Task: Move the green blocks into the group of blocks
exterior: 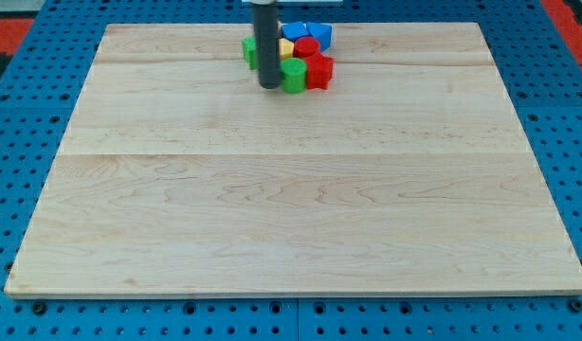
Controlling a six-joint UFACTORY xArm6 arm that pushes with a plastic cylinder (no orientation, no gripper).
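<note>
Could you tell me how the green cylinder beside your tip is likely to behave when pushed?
The green cylinder stands upright, so it should slide, not roll. It looks rigid. My tip sits at its left, and a red block touches its right, so it may jam.

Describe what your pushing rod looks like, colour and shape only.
It is a plain straight rod, dark grey to black, round in section like a smooth cylinder, the same width all the way down. My tip ends flat and blunt. No cables, markings or labels show on it. Its upper end runs out of the view's top, so the arm itself is not visible.
</note>
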